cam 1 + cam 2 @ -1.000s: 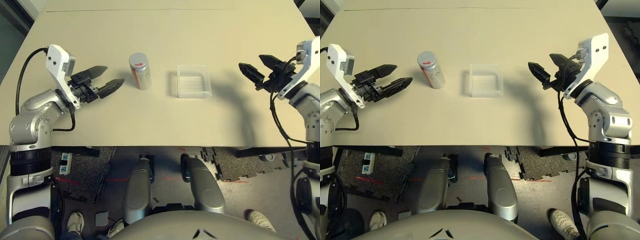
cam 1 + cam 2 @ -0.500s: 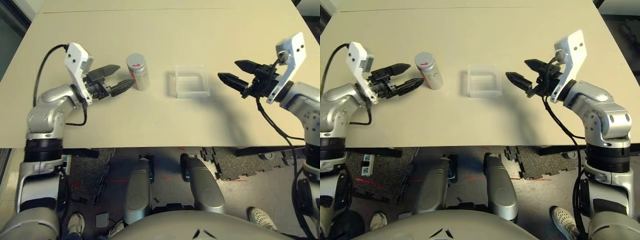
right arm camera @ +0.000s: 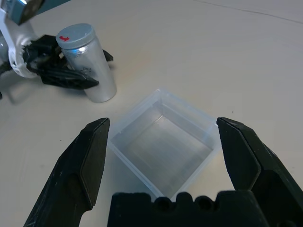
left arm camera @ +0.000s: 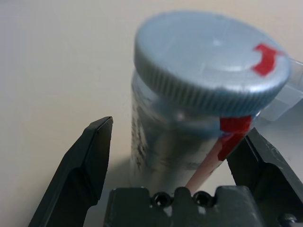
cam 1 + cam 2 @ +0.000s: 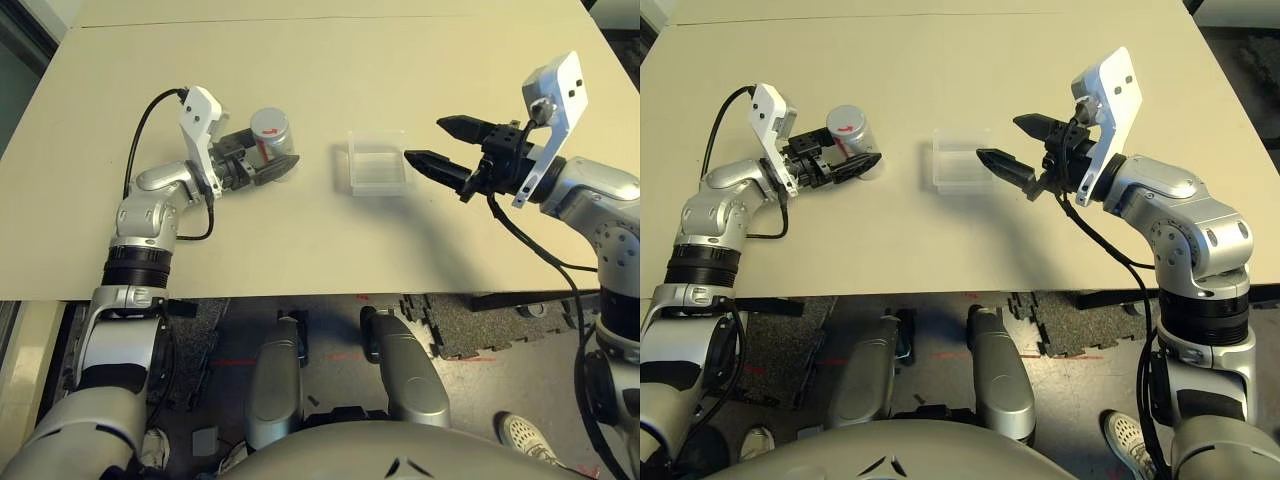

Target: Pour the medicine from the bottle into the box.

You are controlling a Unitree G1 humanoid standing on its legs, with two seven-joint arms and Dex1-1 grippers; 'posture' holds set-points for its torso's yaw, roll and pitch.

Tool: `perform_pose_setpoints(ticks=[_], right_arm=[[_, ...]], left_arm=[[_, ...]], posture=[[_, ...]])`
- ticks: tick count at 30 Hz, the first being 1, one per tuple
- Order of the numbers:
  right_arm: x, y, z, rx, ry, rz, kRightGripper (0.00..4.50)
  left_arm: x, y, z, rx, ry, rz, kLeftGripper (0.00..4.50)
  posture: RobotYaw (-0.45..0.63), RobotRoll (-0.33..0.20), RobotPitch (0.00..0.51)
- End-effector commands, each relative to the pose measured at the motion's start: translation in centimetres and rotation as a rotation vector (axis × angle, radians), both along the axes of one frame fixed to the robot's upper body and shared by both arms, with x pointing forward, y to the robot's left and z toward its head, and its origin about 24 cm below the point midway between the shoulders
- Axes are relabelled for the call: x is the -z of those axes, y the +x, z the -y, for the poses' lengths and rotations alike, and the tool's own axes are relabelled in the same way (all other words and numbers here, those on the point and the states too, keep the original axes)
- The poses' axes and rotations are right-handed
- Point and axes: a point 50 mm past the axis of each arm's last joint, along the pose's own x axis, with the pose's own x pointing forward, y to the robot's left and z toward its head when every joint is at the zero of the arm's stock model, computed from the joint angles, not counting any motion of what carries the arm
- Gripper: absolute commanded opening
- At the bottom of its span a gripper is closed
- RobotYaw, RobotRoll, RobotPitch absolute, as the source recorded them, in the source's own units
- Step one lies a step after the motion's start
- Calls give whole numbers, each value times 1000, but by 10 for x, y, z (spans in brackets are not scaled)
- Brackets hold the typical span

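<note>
Here's the left gripper (image 5: 262, 166) in the upper left of the head view, fingers spread wide, one black finger on either side of the bottle (image 5: 271, 137). The bottle stands upright on the tan table (image 5: 320, 230), grey cap (image 4: 211, 56) on, red mark on top and a red stripe down its side. From the wrist camera there's a clear gap between the near finger (image 4: 84, 166) and the bottle's wall; on the other side I can't tell whether finger and bottle touch. So: straddling it, not clamped.

Over on the right of the frame, the right gripper (image 5: 438, 146) hangs level above the table, pincer fully apart, tips aimed toward the box (image 5: 377, 164). The lower tip sits just beside the box's right edge. The clear box rests flat near the middle of the picture, well apart from the bottle, and looks bare inside in the right wrist view (image 3: 163, 146).

No pill to be made out.
</note>
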Motion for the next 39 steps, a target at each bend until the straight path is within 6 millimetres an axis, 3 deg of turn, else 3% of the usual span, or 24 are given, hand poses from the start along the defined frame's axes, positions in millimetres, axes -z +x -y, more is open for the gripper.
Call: perform_pose_setpoints(ticks=[1, 3, 5, 6, 12, 20, 28, 39], right_arm=[[-1, -4, -5, -26, -7, 4, 4500], [0, -4, -5, -23, -8, 5, 4500], [0, -4, -5, -22, -9, 6, 4500], [0, -3, -5, -21, -9, 7, 4500], [-8, 3, -11, -24, 7, 51, 4500], [-33, 14, -47, -80, 65, 158, 4500], [-49, 20, -72, -93, 19, 229, 4500], [-42, 23, -78, -109, -74, 211, 4500]], left_arm=[[7, 1, 0, 8, 32, -8, 4066], [6, 0, 2, 20, 35, 0, 3570], [2, 0, 5, 40, 34, 18, 2761], [0, 0, 7, 47, 31, 27, 2678], [-23, 1, 25, 126, 20, 92, 2678], [-42, 6, 62, 306, 28, 106, 2678], [-45, 14, 82, 391, 38, 107, 2678], [-47, 14, 96, 488, 78, 112, 2678]], posture=[[-152, 0, 243], [-149, 0, 242], [-144, 0, 243], [-140, 0, 243], [-111, 0, 241], [-89, 0, 230], [-105, 0, 222], [-117, 0, 217]])
